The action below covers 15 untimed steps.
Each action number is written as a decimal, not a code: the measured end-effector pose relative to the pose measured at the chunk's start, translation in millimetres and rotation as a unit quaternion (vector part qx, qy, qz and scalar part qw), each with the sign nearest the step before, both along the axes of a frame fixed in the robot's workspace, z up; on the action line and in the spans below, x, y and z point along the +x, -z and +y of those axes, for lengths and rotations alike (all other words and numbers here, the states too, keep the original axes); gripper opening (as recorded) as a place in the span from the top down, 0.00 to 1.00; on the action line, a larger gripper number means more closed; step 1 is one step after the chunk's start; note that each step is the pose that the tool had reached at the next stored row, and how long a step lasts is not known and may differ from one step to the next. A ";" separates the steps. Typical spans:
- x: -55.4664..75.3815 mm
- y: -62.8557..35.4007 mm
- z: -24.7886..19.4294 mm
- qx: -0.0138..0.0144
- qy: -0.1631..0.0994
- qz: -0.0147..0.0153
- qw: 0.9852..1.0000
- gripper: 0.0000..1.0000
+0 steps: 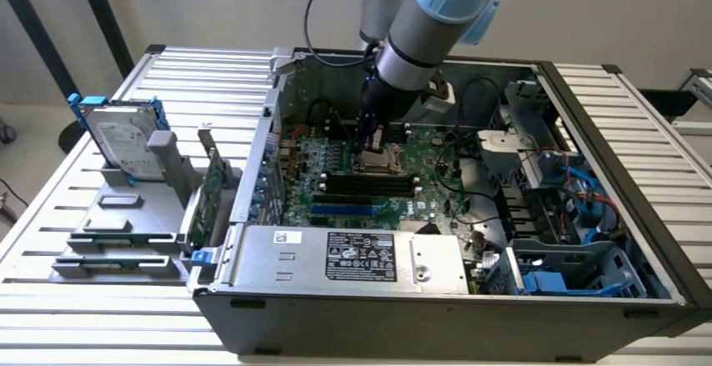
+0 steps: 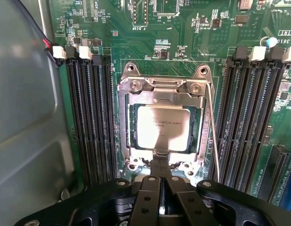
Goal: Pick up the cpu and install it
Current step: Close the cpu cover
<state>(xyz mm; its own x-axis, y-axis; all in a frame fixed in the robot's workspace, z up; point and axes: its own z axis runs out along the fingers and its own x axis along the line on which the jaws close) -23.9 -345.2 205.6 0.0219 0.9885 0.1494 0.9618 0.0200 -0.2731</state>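
The cpu [image 2: 162, 128], a flat square chip with a silvery top plate, lies seated in the metal socket frame [image 2: 162, 89] on the green motherboard [image 2: 183, 37]. My gripper [image 2: 160, 165] hangs just above the socket's edge, its two fingers pressed together and shut, with nothing between them. In the exterior view the arm reaches down into the open computer case [image 1: 623, 183], and the gripper [image 1: 365, 142] hovers over the socket [image 1: 384, 162] in the middle of the board.
Black memory slots [image 2: 91, 117] flank the socket on both sides [image 2: 249, 117]. A thin socket lever [image 2: 212, 136] runs beside the frame. A hard drive with blue rails [image 1: 120, 141] and a green card [image 1: 203, 203] stand in a grey holder outside the case. The power supply [image 1: 345, 258] fills the left part of the case front.
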 end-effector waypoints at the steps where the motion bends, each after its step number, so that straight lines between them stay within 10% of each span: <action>1: -0.5 -1.4 0.0 0.000 0.000 0.000 1.000 0.89; 15: -30.1 -10.9 -0.3 0.004 0.000 0.003 1.000 0.89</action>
<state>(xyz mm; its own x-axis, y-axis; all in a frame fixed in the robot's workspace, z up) -53.9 -345.5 216.4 0.0226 0.9873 0.1574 0.9603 0.0223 -0.2780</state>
